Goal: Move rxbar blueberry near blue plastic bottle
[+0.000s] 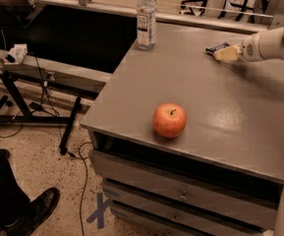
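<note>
Camera view: the end effector (pixel 222 53) reaches in from 3 o'clock, low over the far right of the grey worktop (pixel 146 92), with its tip at the rxbar blueberry (pixel 215 48). I cannot tell whether it grips the bar. From the apple (pixel 169 120), the blue plastic bottle (pixel 146 18) stands upright at 11 o'clock, well apart from the bar.
</note>
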Tool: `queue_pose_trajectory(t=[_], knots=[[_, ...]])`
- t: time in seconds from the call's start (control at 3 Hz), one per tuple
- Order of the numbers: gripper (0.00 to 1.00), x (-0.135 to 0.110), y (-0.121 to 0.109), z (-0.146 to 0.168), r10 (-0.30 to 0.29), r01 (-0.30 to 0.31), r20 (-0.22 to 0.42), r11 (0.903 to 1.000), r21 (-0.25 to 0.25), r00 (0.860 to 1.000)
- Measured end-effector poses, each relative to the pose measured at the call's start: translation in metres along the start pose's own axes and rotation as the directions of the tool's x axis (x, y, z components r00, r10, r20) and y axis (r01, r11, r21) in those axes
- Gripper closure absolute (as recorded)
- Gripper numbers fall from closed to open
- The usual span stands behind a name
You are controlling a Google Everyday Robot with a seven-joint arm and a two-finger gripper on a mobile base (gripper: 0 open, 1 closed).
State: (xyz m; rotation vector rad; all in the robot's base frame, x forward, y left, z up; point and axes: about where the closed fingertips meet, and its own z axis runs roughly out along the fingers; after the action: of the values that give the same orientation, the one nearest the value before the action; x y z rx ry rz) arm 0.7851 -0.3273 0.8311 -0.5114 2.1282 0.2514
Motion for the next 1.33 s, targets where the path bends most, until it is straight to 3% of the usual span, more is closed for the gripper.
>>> queue_pose_trajectory(t=[0.33, 1.0, 1.33], knots=[[1.00, -0.002, 0.000, -0.001, 0.000, 0.000, 0.000, 1.0000, 0.000, 1.000], [1.00, -0.002, 0.000, -0.001, 0.000, 0.000, 0.000, 1.0000, -0.001, 1.000], [1.00, -0.041, 0.024, 0.000, -0.089, 0.092, 0.065, 0.9944, -0.051, 0.994]])
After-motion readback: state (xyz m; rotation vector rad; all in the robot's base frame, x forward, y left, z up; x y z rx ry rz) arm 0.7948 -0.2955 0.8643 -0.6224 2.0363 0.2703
